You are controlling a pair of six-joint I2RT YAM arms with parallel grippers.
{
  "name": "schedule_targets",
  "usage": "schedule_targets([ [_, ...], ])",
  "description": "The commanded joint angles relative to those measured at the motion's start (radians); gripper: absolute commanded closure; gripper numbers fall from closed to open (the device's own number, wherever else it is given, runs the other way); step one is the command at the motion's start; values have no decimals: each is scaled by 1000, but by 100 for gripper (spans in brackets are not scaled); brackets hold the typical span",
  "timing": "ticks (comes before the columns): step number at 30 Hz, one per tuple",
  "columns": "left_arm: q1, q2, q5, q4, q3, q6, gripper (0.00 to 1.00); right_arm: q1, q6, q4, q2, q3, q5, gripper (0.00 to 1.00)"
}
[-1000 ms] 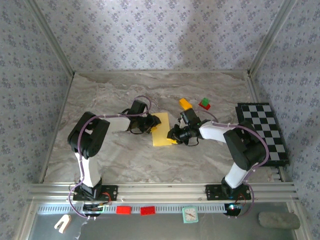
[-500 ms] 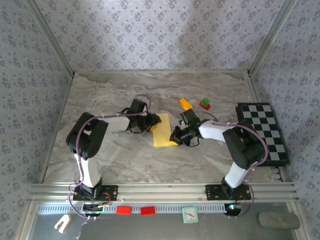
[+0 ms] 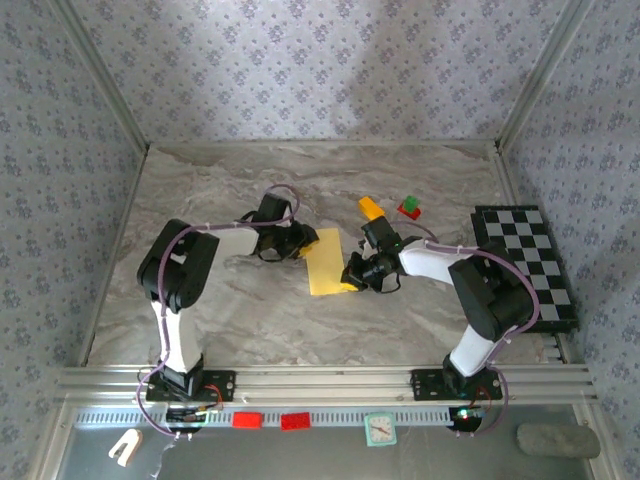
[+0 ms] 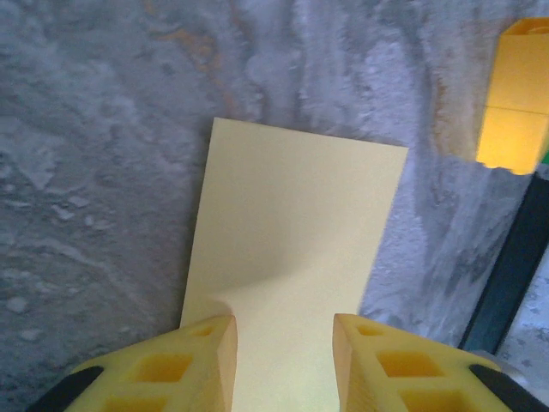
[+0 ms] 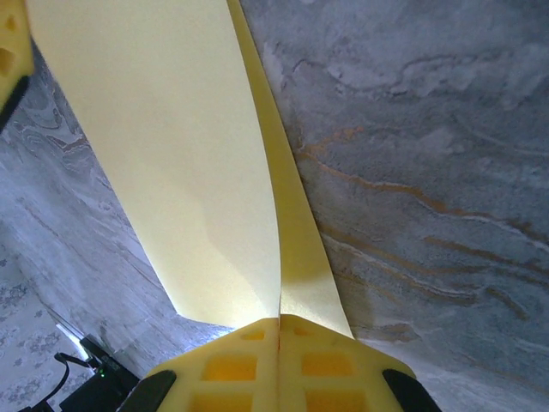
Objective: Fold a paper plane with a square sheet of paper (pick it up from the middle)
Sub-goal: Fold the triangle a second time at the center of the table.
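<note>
Yellow thin paper sheet (image 3: 328, 262), folded to rectangle, looks light, floppy, crease-prone. Right gripper (image 5: 280, 322) pinching sheet's edge; left gripper (image 4: 285, 330) spread over sheet's opposite end. Best hold probably mid-edge, gently.

high rear overview; two close wrist views, same paper (image 4: 292, 223)

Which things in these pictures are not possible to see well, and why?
Left wrist: near end of the paper, cut off by the bottom edge between the fingers of the left gripper.
Right wrist: how far the right gripper bites the paper, hidden by its shut fingers.
Top view: the paper's layers, too small.
Left wrist: the orange block, cut off by the right edge.
</note>
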Motion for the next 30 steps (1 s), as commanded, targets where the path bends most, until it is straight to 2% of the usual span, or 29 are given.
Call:
schedule_targets([
  [1, -1, 21, 21, -52, 32, 30, 66, -3, -28, -22, -25, 33, -8, 97],
  [9, -1, 38, 16, -82, 33, 39, 68, 8, -40, -2, -8, 80, -36, 98],
  [16, 0, 41, 10, -97, 36, 46, 73, 23, -38, 32, 64, 151, -48, 100],
  [30, -1, 44, 5, -123, 44, 60, 77, 46, -32, 40, 175, 227, -30, 100],
])
